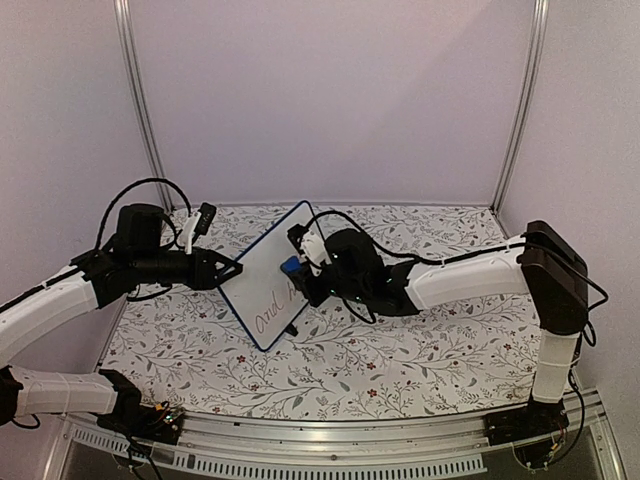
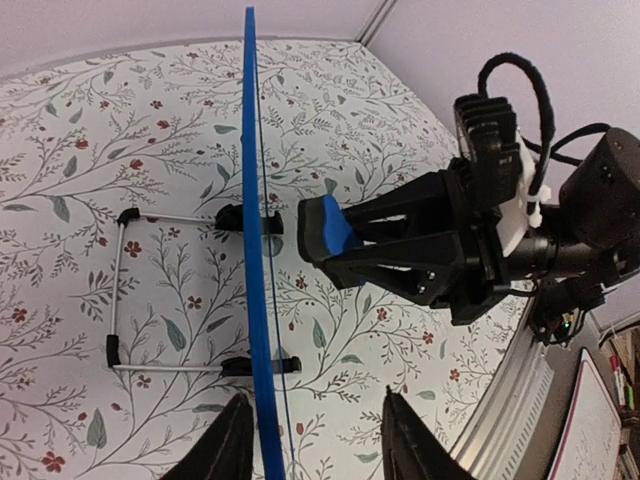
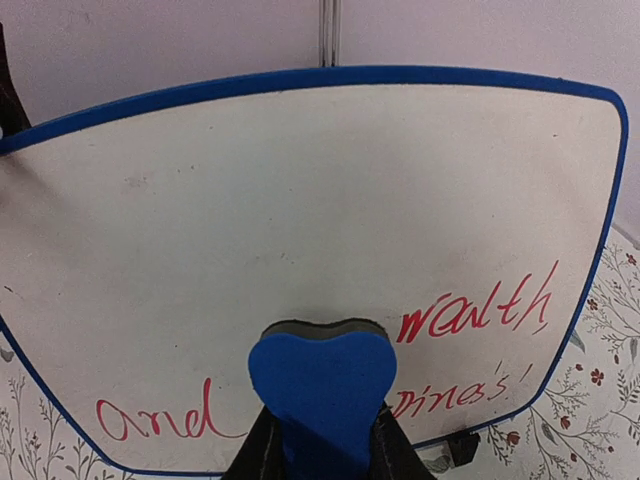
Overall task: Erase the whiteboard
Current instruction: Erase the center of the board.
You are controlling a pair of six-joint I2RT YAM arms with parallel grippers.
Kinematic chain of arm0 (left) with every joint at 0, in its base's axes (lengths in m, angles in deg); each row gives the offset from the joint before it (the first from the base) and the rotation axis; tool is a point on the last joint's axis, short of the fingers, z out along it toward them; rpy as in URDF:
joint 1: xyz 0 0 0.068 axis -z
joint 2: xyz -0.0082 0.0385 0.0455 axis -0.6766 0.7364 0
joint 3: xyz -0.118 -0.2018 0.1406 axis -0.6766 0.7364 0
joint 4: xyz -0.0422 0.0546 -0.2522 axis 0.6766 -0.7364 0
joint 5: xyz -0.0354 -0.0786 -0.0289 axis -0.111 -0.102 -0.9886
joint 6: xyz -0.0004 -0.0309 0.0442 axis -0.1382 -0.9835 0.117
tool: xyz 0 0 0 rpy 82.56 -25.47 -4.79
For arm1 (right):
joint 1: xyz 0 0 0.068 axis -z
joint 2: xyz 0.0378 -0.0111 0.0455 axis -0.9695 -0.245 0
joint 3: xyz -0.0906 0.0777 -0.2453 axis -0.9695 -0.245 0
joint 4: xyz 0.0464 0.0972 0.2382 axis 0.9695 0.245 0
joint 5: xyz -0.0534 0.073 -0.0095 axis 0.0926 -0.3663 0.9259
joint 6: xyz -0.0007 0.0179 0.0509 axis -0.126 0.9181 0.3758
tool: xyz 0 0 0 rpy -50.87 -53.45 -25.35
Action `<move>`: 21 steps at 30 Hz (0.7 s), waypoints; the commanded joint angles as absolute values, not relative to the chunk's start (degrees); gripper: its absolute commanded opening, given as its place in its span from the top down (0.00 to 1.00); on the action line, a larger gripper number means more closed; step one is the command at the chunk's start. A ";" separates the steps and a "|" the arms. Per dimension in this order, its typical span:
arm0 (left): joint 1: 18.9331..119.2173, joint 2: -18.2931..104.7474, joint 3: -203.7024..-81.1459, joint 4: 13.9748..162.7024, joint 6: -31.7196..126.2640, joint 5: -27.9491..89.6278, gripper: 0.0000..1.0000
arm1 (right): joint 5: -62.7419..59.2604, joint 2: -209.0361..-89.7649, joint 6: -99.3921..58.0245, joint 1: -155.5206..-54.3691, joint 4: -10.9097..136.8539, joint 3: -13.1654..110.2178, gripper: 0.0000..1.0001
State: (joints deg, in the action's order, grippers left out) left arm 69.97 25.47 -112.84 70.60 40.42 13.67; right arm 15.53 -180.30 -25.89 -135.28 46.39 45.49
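Observation:
The whiteboard [image 1: 265, 285] stands tilted on its wire stand at the table's middle. Red handwriting fills its lower part [image 3: 470, 315]; the upper face is blank. My right gripper [image 1: 297, 268] is shut on a blue eraser [image 3: 320, 385] and holds it against or just off the board's lower middle. In the left wrist view the eraser [image 2: 322, 228] shows a small gap from the board's blue edge [image 2: 250, 200]. My left gripper [image 2: 318, 395] is open and straddles that edge, which runs close to its left finger [image 2: 232, 440]. In the top view it [image 1: 232, 270] is at the board's left edge.
The stand's wire frame with black feet [image 2: 118, 290] lies behind the board on the flowered tablecloth [image 1: 400, 360]. A metal rail [image 1: 350, 445] runs along the near edge. Upright posts [image 1: 140, 100] and pale walls close the back and sides.

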 commanded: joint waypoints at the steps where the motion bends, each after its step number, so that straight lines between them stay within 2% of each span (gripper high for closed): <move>1: 70.52 24.82 -114.52 70.94 41.01 14.17 0.45 | 18.29 -176.37 -26.01 -134.71 45.33 43.68 0.84; 5: 70.53 25.33 -117.75 67.64 40.36 18.93 0.22 | 18.91 -174.29 -25.55 -133.72 45.13 41.98 0.84; 9: 70.58 28.15 -122.63 64.56 39.57 21.94 0.06 | 18.23 -172.05 -23.91 -131.98 44.18 40.19 0.84; 13: 70.68 33.25 -128.98 61.61 39.62 24.86 0.01 | 18.80 -170.95 -23.76 -131.55 44.10 39.64 0.82; 18: 70.93 40.53 -135.02 60.62 40.36 25.75 0.00 | 19.55 -169.91 -22.27 -130.91 43.93 38.33 0.81; 21: 71.41 44.83 -138.14 60.17 40.53 25.80 0.07 | 19.25 -169.00 -21.21 -130.61 43.39 37.48 0.81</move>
State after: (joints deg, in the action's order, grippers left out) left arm 70.32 40.46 -134.68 62.47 39.85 24.42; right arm 18.70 -171.74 -23.29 -131.15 45.16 39.04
